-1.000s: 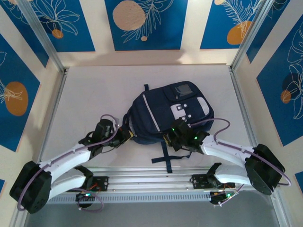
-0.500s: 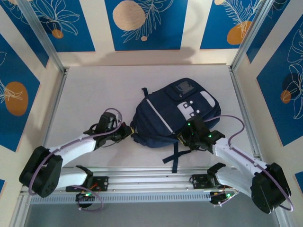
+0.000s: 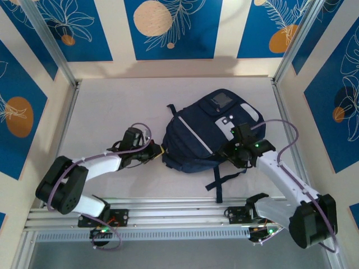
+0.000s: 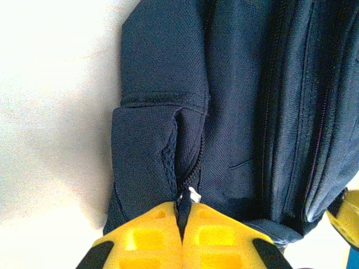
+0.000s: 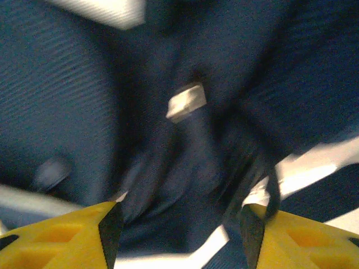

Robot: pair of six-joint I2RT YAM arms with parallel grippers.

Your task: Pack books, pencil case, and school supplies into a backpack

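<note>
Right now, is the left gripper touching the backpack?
Touching. Left wrist view: the left gripper has its jaws shut on the backpack at a zipper, fabric pinched between them.

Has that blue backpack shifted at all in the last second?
Yes. The backpack has slid rightward, closer to the right side rail of the table.

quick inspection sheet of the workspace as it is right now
surface: pale grey table, flat, no stains seen
job's things: navy backpack lying mid-table, straps trailing toward the arms
clutter: nothing seen
hands: left hand shut on the backpack's edge beside a zip; right hand open, close over the backpack's fabric
cables: purple cables loop up from both wrists
surroundings: blue leaf-print wall panels, metal frame posts
</note>
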